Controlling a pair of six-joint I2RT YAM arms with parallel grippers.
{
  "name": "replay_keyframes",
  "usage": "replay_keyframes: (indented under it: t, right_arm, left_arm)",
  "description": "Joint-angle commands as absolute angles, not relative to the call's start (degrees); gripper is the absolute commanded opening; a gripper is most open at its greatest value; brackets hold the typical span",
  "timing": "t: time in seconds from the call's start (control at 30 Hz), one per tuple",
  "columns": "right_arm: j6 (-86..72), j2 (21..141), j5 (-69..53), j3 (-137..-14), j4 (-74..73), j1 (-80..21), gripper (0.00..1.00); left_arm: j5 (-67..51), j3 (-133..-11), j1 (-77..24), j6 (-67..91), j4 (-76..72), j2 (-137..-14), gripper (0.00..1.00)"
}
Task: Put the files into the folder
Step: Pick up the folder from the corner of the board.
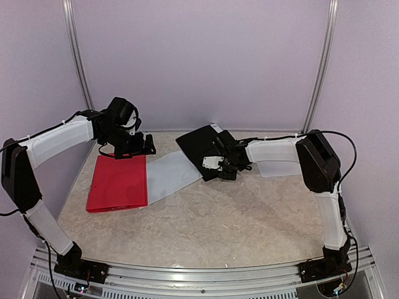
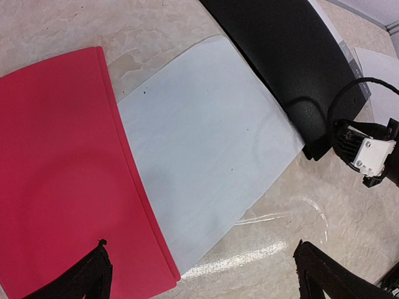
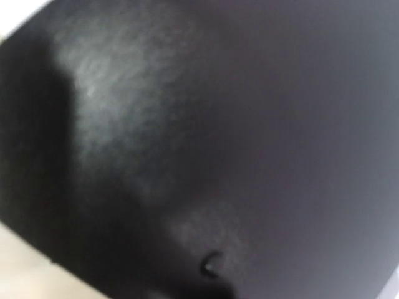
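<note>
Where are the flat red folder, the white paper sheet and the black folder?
Flat red folder (image 1: 118, 182): top view, middle of its cover.
White paper sheet (image 1: 169, 174): top view, its middle.
Black folder (image 1: 196, 144): top view, uncovered left part.

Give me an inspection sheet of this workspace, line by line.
Surface: marbled beige tabletop.
Job's things: red folder lying flat at left; white sheet meeting its right edge; black folder farther right, overlapping that sheet's far corner; second white sheet under the right arm.
Clutter: nothing seen.
Hands: left hand open, above the red folder and white sheet; right hand at the black folder's near corner, its camera filled by the cover, fingers hidden.
Cables: black cable looping at the right elbow; another runs along the left arm.
Surroundings: lilac walls, metal posts, aluminium rail at the near edge.
</note>
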State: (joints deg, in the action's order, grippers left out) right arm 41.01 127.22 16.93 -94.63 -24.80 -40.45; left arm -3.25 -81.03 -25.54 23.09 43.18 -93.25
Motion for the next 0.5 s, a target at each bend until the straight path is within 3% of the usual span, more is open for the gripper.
replay_keyframes:
  t: [0.0,0.17,0.47]
  right_arm:
    - [41.75,127.06,19.14,-95.98,-22.69,-40.83,0.17]
    - [41.78,125.41,20.98,-94.48,-19.94,-41.1,0.0]
    - [41.44,121.31,22.67,-90.59,-16.76,-41.85,0.0]
  left_arm:
    - [-3.83,-80.6,-26.04,22.63,43.09,-94.13,0.99]
    - [-3.84,-80.59,-26.19,22.59,43.2,-94.38,0.99]
    - [-4.24,-80.42,-27.1,23.03,42.72,-95.07,0.99]
